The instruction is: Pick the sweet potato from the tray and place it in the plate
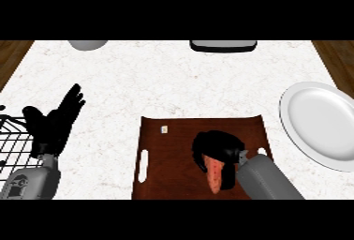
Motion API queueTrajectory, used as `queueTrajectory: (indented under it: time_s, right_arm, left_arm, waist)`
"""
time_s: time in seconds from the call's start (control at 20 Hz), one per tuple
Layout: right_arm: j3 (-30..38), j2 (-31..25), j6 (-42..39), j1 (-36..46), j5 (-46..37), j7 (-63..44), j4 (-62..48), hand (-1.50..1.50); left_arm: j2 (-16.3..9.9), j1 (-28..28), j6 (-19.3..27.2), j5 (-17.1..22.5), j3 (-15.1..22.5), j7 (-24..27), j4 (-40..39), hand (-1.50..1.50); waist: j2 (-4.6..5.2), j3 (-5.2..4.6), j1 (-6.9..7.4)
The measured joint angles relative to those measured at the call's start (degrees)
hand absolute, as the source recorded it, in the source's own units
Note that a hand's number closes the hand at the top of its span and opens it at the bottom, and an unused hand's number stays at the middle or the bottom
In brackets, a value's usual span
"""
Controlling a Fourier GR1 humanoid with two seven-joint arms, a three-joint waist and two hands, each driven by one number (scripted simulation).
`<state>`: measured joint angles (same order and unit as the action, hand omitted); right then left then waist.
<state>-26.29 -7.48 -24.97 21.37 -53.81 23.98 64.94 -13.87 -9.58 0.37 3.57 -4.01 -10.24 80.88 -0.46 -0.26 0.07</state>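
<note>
The right hand (216, 146) hides the sweet potato's (216, 176) upper end; the plate (319, 124) runs off the counter's right edge.

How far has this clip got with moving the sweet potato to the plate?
Done: the right hand has reached the sweet potato and is curled over its top end. In hand: the grasp, with the potato low over the brown tray; I cannot tell if it is lifted. Left: carrying it right to the white plate. The left hand rests open.
</note>
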Motion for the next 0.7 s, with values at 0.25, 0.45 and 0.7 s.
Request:
queueTrajectory:
  time_s: [0.25,0.45,0.7]
  right_arm:
    - [3.15,0.70,4.71,-4.73,-0.83,-5.08,4.53,1.50]
    - [6.40,-0.10,10.96,-11.41,-2.68,-12.38,11.07,1.50]
    - [9.91,-0.14,20.13,-16.69,-4.91,-17.87,23.30,1.50]
  left_arm:
    - [0.12,0.05,0.30,-0.45,-0.73,0.89,-0.91,0.00]
    - [0.47,0.95,1.00,-0.78,-0.77,0.85,-0.20,0.00]
    - [0.62,1.86,1.17,-0.77,-0.99,0.92,0.19,0.00]
  waist:
    - [-0.05,0.01,-0.70]
    - [-0.19,0.10,-1.67]
    - [-0.24,0.19,-2.19]
